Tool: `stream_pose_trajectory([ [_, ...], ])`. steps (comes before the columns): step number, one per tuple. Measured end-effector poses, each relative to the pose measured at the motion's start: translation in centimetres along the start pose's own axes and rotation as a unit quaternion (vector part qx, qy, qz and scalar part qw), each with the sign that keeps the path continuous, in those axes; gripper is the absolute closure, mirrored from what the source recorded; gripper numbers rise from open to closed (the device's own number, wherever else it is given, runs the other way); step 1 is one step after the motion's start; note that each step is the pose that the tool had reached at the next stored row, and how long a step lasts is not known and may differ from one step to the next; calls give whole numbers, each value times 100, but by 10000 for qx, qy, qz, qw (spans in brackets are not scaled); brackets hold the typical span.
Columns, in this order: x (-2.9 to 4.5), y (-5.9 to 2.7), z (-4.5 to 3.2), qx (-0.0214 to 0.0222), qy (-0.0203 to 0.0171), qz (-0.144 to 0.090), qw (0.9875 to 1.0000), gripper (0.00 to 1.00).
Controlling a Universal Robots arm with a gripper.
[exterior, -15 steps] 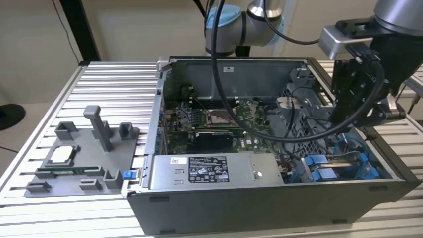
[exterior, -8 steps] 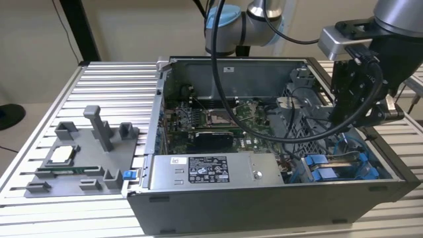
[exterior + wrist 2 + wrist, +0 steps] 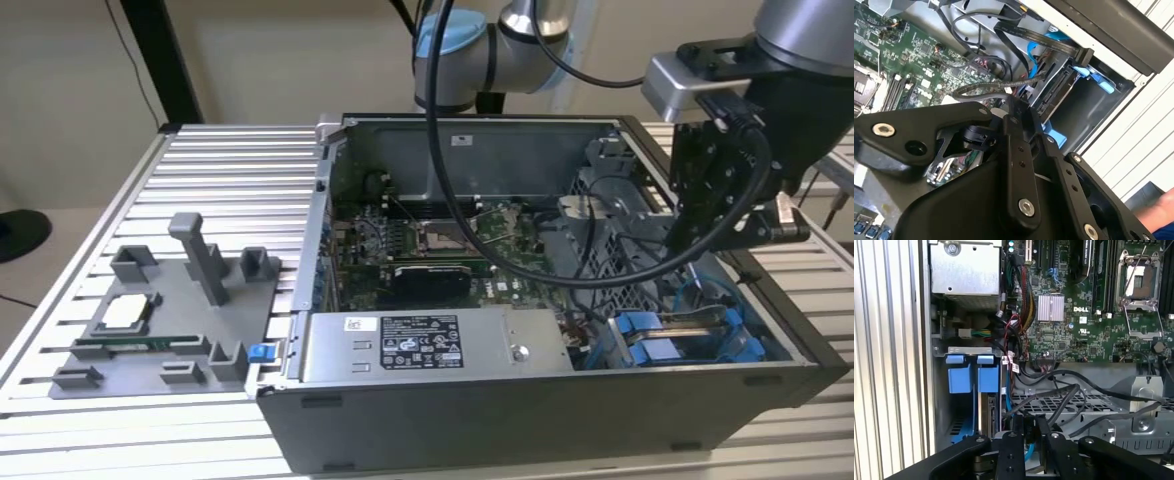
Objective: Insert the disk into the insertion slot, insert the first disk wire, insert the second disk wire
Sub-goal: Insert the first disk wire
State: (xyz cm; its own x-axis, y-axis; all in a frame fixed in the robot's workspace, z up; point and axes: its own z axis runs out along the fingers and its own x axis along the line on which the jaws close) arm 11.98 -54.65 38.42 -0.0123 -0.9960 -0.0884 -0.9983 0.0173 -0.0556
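Much of the gripper is cut off in both wrist views, which show black metal links, silver pins and its two fingers. These stand close together with a narrow dark slit between them. Whether a wire is pinched there is hidden. The tips hang among a tangle of black wires, just beside the insertion slot, a grey sheet-metal bay in the corner of the open computer case. One disk sits in that bay, seen edge-on as a thin dark and silver slab. Its label face is out of sight, and the gripper covers its near end. Two bright blue plastic clips stand side by side at the bay's mouth. In the second wrist view a flat black ribbon ends in a connector at the disk's edge, but how far it is seated is hard to make out. One thin blue cable runs beside it. Past the bay lie a perforated grey cage, a green motherboard with one ribbed silver heatsink, and a grey metal box bearing a sticker. The case rests on a slatted aluminium table. Toward the exterior view's left stands a grey moulded fixture.
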Motion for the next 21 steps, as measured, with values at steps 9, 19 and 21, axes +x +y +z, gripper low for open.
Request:
stream_pose_trajectory([
  [9,1,0,3,11,-12,0,10000,100],
  [19,60,-15,1,3,-12,1,10000,100],
  [21,91,-27,-1,-7,-12,2,10000,100],
])
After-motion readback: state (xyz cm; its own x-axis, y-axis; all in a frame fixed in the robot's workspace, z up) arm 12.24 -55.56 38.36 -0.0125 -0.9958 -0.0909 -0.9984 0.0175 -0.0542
